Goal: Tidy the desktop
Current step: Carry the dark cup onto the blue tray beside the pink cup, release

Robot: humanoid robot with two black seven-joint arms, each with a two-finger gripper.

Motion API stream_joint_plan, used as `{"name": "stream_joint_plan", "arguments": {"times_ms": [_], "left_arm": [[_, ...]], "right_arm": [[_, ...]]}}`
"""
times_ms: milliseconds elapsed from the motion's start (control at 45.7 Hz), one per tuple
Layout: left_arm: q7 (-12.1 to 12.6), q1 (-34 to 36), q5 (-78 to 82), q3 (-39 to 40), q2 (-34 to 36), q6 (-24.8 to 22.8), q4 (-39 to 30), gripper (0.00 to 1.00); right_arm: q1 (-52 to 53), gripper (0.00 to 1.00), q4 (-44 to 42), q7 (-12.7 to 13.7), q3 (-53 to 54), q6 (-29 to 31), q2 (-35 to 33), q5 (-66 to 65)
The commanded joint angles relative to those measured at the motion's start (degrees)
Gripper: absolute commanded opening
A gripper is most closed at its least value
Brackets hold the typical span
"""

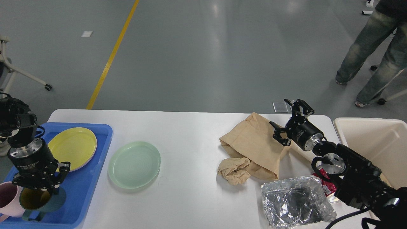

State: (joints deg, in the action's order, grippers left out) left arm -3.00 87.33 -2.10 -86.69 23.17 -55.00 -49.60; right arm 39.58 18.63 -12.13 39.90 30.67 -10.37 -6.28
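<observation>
The desktop (190, 133) spreads white below me, its far edge against the grey floor. On it lie a green plate (134, 164), a brown paper bag (254, 144), a crumpled paper ball (234, 170) touching the bag, and a foil tray (294, 202) near my right arm. My right claw (290, 122) hangs over the bag's right edge, fingers apart and holding nothing. My left claw (41, 184) points down over a dark green cup (35, 198) in the blue tray (95, 159), beside a yellow plate (72, 148); whether it grips the cup I cannot tell. A cream bin (375, 140) stands at the right.
</observation>
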Motion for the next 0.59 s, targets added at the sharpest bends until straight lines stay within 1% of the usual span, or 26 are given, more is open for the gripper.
{"name": "stream_joint_plan", "arguments": {"times_ms": [0,44,88,219,372,525,569], "left_arm": [[-0.26,-0.14,-0.10,0.12,0.04,0.00,0.38,0.26],[-0.26,-0.23,-0.10,0.12,0.04,0.24,0.38,0.32],[-0.26,-0.23,-0.10,0.21,-0.05,1.64,0.38,0.38],[-0.26,-0.23,-0.27,0.21,-0.05,3.23,0.38,0.49],[-0.26,-0.23,-0.36,0.30,-0.05,3.23,0.30,0.51],[-0.26,-0.14,-0.54,0.56,-0.05,3.14,0.30,0.55],[-0.26,0.03,-0.62,0.91,-0.05,2.88,0.21,0.57]], "right_arm": [[-0.03,1.00,0.00,0.00,0.00,0.00,0.00,-0.05],[-0.03,1.00,0.00,0.00,0.00,0.00,0.00,0.04],[-0.03,1.00,0.00,0.00,0.00,0.00,0.00,0.04],[-0.03,1.00,0.00,0.00,0.00,0.00,0.00,0.04],[-0.03,1.00,0.00,0.00,0.09,0.00,0.00,0.04],[-0.03,1.00,0.00,0.00,0.00,0.00,0.00,0.04],[0.05,1.00,0.00,0.00,0.00,0.00,0.00,-0.05]]}}
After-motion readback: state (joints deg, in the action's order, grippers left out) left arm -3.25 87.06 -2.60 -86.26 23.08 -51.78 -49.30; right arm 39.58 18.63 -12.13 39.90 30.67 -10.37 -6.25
